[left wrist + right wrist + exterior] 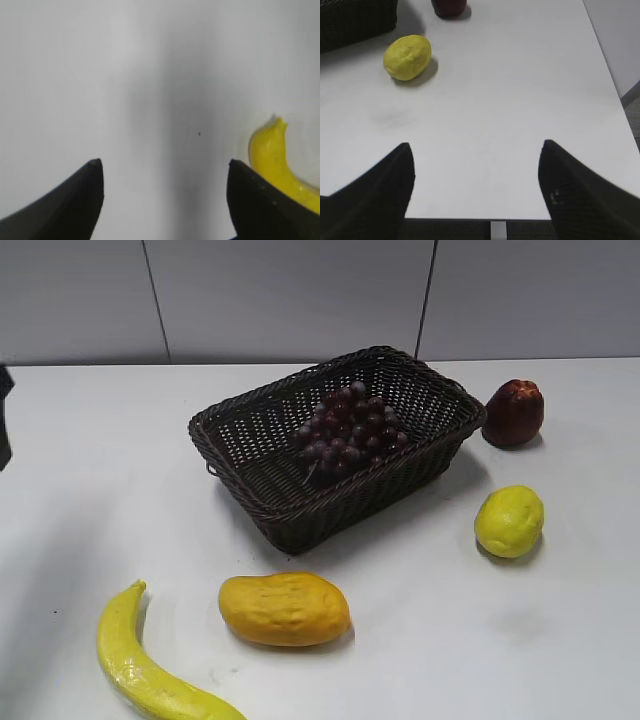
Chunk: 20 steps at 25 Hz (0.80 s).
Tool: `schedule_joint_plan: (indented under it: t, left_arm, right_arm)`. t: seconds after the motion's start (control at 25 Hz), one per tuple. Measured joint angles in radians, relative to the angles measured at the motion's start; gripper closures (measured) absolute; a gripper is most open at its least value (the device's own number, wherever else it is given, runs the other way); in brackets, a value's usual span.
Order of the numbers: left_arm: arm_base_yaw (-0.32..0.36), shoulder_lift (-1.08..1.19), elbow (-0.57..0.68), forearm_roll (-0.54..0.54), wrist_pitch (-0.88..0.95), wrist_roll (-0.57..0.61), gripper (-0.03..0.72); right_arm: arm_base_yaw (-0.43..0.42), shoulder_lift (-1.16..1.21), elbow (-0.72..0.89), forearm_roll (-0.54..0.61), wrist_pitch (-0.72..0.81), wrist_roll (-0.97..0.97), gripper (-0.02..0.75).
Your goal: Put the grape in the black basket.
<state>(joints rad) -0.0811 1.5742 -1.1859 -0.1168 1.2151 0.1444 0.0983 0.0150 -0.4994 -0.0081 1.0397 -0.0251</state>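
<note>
The grape [349,432], a bunch of dark red and purple berries, lies inside the black basket [262,502] in the middle of the white table. A corner of the basket shows in the right wrist view [355,20]. My left gripper [162,165] is open and empty over bare table, with the banana tip to its right. My right gripper [476,146] is open and empty near the table's front edge, well away from the basket. Neither gripper's jaws show in the exterior view; only a dark part of the left arm [4,420] shows at its left edge.
A yellow banana [150,670] [277,160] and a yellow-orange mango [285,608] lie in front of the basket. A lemon [509,521] [407,56] lies to its right. A dark red apple-like fruit [514,412] [449,6] sits at the back right.
</note>
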Motion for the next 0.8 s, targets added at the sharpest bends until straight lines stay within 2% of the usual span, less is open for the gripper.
schedule_joint_plan:
  t: [0.28, 0.44, 0.68, 0.8]
  left_arm:
    - [0.000, -0.291, 0.384, -0.006, -0.072, -0.001, 0.104]
    - [0.000, -0.474, 0.555, -0.021, -0.096, -0.003, 0.104]
    - [0.000, -0.770, 0.690, -0.030, -0.132, -0.043, 0.104]
    - [0.000, -0.920, 0.698, -0.030, -0.137, -0.050, 0.104]
  right_arm:
    - [0.000, 0.000, 0.000, 0.000, 0.000, 0.000, 0.154]
    - [0.000, 0.000, 0.000, 0.000, 0.000, 0.000, 0.154]
    - [0.000, 0.000, 0.000, 0.000, 0.000, 0.000, 0.154]
    - [0.000, 0.000, 0.000, 0.000, 0.000, 0.000, 0.154]
